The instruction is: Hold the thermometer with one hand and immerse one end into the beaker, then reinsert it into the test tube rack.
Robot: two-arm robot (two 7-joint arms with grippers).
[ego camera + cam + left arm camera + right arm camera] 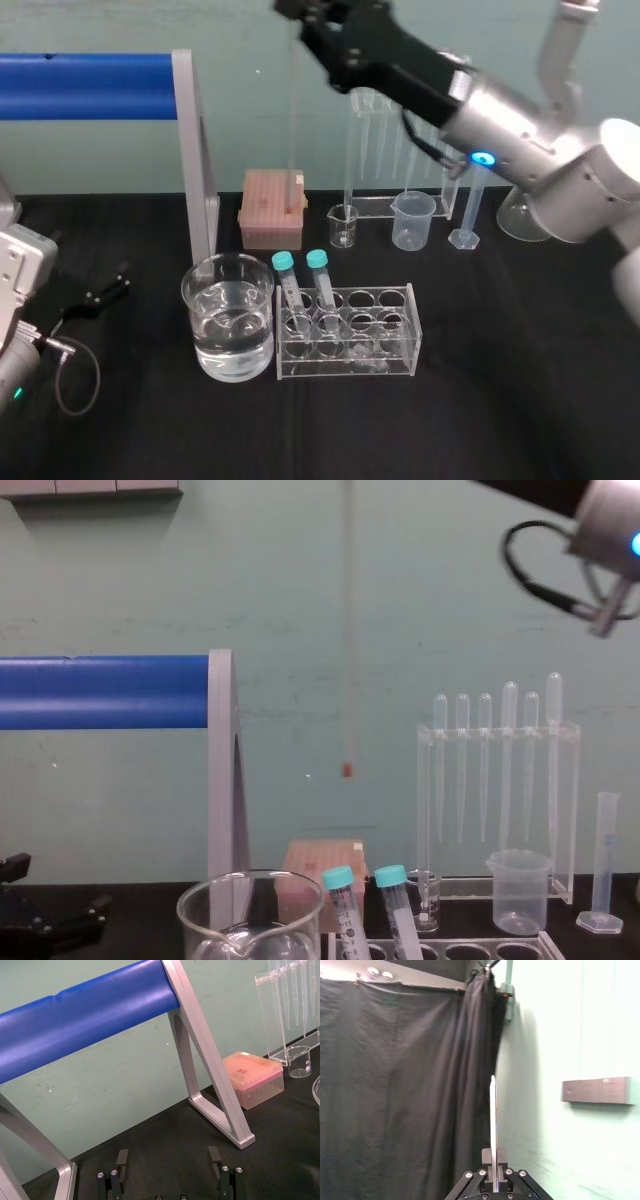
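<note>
My right gripper [298,18] is raised high at the back of the table, shut on the thermometer [348,630]. The thin glass rod hangs upright, and its red bulb [347,770] is well above the beaker's rim. In the right wrist view the rod [492,1120] rises from between the closed fingers. The beaker [228,325], holding clear water, stands at the front just left of the test tube rack [348,335]. The rack holds two teal-capped tubes. My left gripper [168,1160] rests open at the table's left [100,293].
A blue bar on a grey frame [195,150] stands at the back left. Behind the rack are a pink box [272,208], a tiny glass beaker [342,225], a frosted plastic beaker [414,220], a pipette stand [497,780] and a slim measuring cylinder [466,205].
</note>
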